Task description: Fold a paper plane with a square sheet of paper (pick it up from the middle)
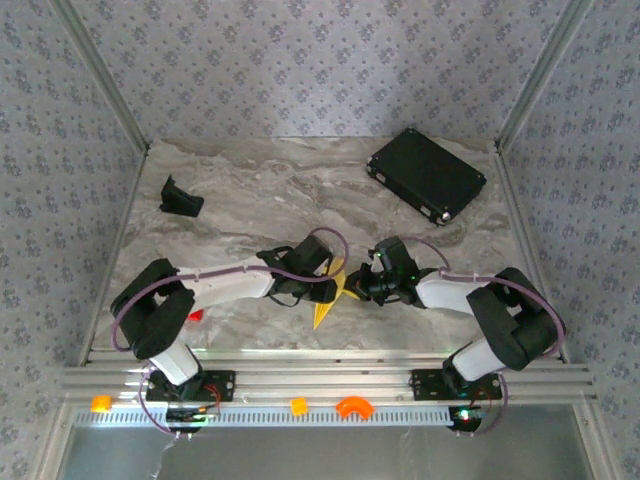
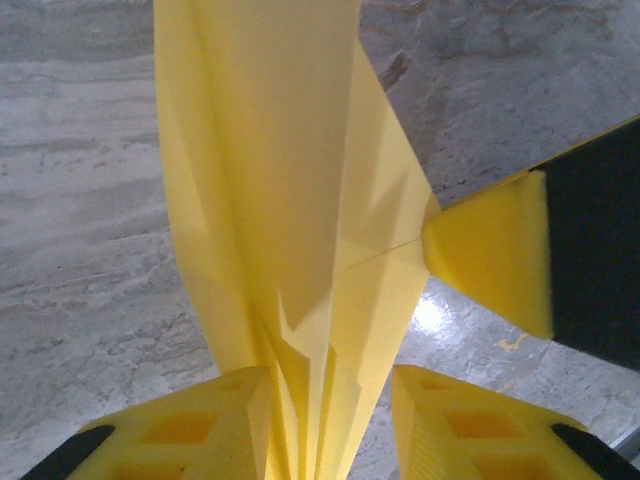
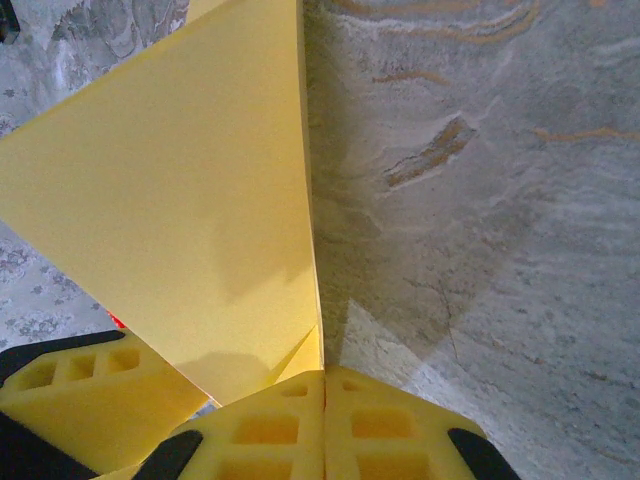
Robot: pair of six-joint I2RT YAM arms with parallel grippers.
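Observation:
The square sheet of paper is folded into a slim yellow paper plane (image 1: pixel 326 308) whose sharp point aims at the table's near edge. It stands on edge between both grippers. My left gripper (image 1: pixel 322 290) straddles the folded layers (image 2: pixel 290 180). Its left finger (image 2: pixel 200 430) lies against the paper, and a gap of table shows before the right finger (image 2: pixel 470 430), so the left gripper (image 2: pixel 330 420) is open. My right gripper (image 1: pixel 358 285) meets the plane from the right. Its pads (image 3: pixel 323 400) are pressed together on one flap's (image 3: pixel 190 200) edge, and one of its fingers (image 2: pixel 490 250) touches the paper.
A black rectangular case (image 1: pixel 427 175) lies at the back right of the marble table (image 1: pixel 250 200). A small black holder (image 1: pixel 180 198) sits at the back left, and a small red block (image 1: pixel 195 316) by the left arm. Orange pieces (image 1: pixel 352 407) rest on the front rail.

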